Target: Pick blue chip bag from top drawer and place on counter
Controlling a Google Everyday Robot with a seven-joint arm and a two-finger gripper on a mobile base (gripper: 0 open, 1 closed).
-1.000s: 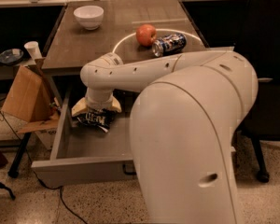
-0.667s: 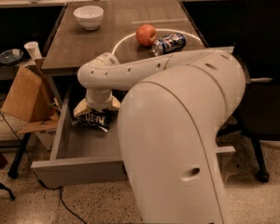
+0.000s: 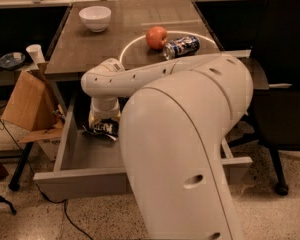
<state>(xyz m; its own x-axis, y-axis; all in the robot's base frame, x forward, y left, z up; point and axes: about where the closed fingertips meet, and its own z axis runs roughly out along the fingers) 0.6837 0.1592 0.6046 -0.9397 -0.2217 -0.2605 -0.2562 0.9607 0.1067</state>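
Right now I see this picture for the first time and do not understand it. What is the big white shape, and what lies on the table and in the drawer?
The big white shape is a robot's arm, seen by one camera looking down over it; where the camera is mounted is not known. The arm bends down into the open top drawer, where its tool sits right over the blue chip bag. Whether it grips the bag, I cannot tell. On the counter are a white bowl, an apple and a soda can lying on its side.
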